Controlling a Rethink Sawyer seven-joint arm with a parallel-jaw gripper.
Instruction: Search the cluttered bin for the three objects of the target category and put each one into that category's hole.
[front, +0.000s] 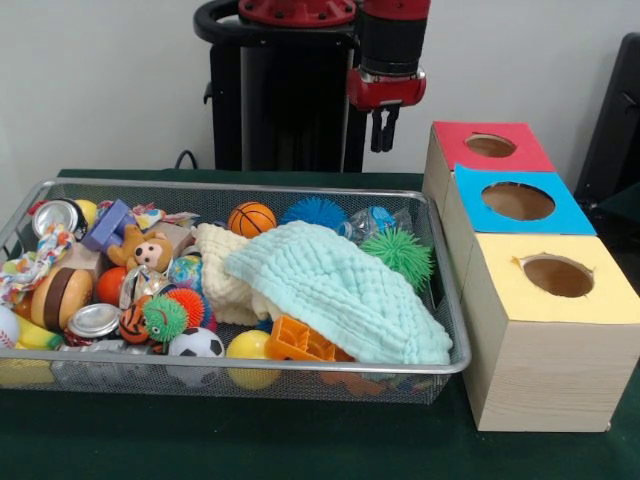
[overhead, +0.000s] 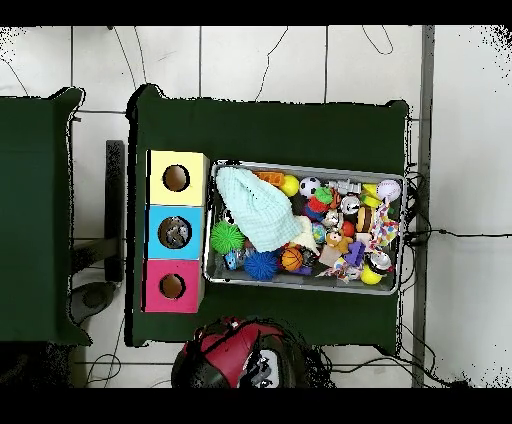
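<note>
The red and black gripper (front: 385, 128), fingers pressed together, hangs empty above the table's far edge, clear of the silver wire-mesh bin (front: 300, 188), where one wrinkly clear plastic lump (front: 372, 222) shows beside the pale mint cloth (front: 340, 290), probably hiding others, near the blue-topped round hole (front: 518, 201).

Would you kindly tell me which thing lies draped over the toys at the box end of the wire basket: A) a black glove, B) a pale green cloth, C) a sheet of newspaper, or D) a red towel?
B: a pale green cloth is spread over the toys in the wire basket, at the end beside the wooden boxes.
</note>
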